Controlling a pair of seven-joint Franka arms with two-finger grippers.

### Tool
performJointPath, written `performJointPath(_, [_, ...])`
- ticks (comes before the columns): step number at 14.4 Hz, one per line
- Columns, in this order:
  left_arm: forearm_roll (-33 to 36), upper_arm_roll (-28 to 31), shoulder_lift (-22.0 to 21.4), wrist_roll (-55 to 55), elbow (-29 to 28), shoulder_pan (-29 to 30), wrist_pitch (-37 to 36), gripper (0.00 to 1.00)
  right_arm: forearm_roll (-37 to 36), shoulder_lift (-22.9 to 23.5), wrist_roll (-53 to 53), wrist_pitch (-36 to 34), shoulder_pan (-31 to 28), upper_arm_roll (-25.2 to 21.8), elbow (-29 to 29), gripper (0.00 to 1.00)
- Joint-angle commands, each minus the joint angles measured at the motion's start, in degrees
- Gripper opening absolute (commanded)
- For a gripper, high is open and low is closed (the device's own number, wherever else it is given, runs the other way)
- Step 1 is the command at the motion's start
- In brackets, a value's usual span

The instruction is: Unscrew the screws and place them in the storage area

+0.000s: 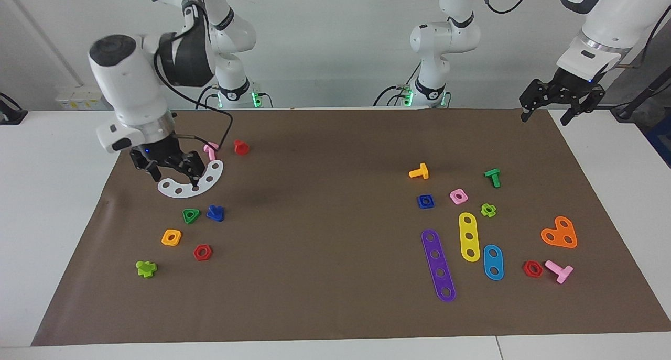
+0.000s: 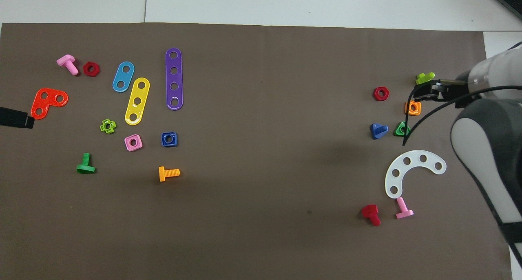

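The dark-blue screw (image 1: 215, 213) (image 2: 378, 131) lies free on the brown mat in the storage area (image 1: 168, 213) (image 2: 391, 113), close beside the green triangular nut (image 1: 191, 215) (image 2: 402, 129). The white curved strip (image 1: 191, 182) (image 2: 412, 170), orange square nut (image 1: 171, 237) and red hexagonal nut (image 1: 202, 252) lie around it. My right gripper (image 1: 173, 174) (image 2: 426, 91) hangs open and empty, raised above the storage area. My left gripper (image 1: 545, 113) waits open above the mat's corner at the left arm's end.
A pink bolt (image 1: 210, 150), a red bolt (image 1: 241, 147) and a lime piece (image 1: 146, 268) also lie in the storage stretch. Toward the left arm's end lie purple (image 1: 439, 265), yellow and blue strips, a blue square nut (image 1: 425, 201), an orange bolt (image 1: 419, 172) and more small parts.
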Motion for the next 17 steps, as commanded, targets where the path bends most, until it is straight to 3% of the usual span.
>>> performJointPath(1, [-0.80, -0.41, -1.71, -0.31, -1.76, 0.83, -0.35, 1.00, 0.48, -3.24, -0.80, -5.23, -0.73, 0.64, -0.03, 1.00])
performJointPath(3, [-0.80, -0.41, -1.71, -0.31, -1.76, 0.75, -0.35, 1.00, 1.28, -5.97, -1.24, -10.85, -0.73, 0.55, 1.28, 1.00])
performJointPath(7, [-0.71, -0.41, -1.71, -0.31, -1.76, 0.83, -0.35, 1.00, 3.04, -5.28, -9.74, -27.12, -0.55, 1.07, 12.26, 1.00])
performJointPath(11, [-0.80, -0.41, -1.71, -0.31, -1.76, 0.83, -0.35, 1.00, 3.40, -4.49, -8.12, -27.67, 0.50, 1.43, 13.16, 1.00])
performJointPath(13, [-0.80, -0.41, -1.71, -0.31, -1.76, 0.83, -0.35, 1.00, 3.13, -5.97, -5.56, -27.14, 0.77, 1.43, 9.84, 1.00])
performJointPath(17, [-0.80, -0.41, -1.71, -0.31, -1.76, 0.83, -0.35, 1.00, 2.61, -6.07, -4.85, -24.15, 0.77, 1.43, 9.47, 1.00])
